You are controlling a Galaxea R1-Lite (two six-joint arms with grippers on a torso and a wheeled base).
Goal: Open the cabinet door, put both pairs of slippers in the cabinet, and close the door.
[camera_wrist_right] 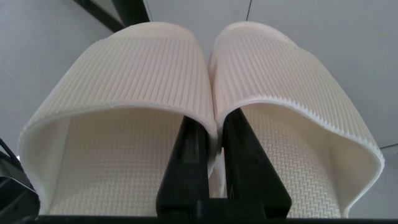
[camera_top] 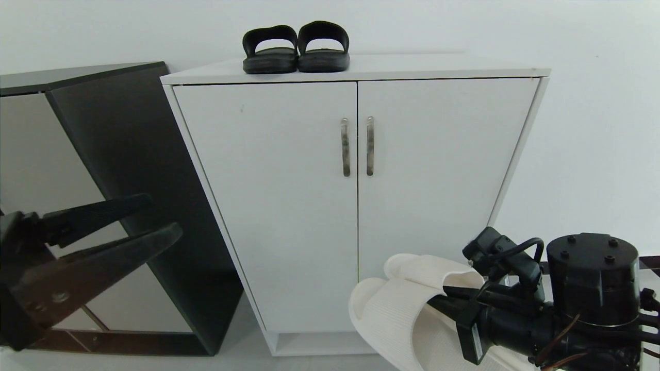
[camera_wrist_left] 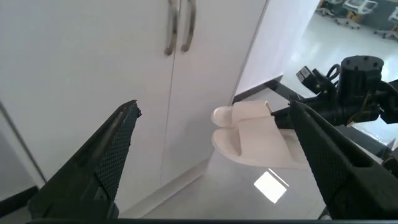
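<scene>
Cream, ribbed foam slippers (camera_top: 397, 309), pinched as a pair by their inner strap walls in the right gripper (camera_wrist_right: 216, 155). Held low in front of the white two-door cabinet (camera_top: 268, 206), before the foot of its right door and apart from it. Black open-toe rubber slippers (camera_top: 296, 49), the second pair, resting side by side on the cabinet's top, above its left door. Both doors shut. Two upright metal bar handles at the cabinet's middle seam, close together: left-door handle (camera_top: 345, 147), right-door handle (camera_top: 369, 146). Left gripper (camera_top: 165, 214) spread wide, holding nothing, off the cabinet's left side at about mid-height.

Likely trouble from here:
- Bars so near each other that a wide claw may close on both at once or on the wrong one, jamming the doors instead of freeing one.
- Cream pair hanging in the right door's swing path; may well get struck or knocked loose if that door comes out first.
- Grip on thin strap walls only, so perhaps one slipper sliding out under a jolt.
- Black pair near the top's front edge; may shift if the cabinet gets tugged hard.

Just beside the cabinet's left side, a black-sided cabinet with closed light-grey doors, probably crowding the left arm and the left door's swing.
</scene>
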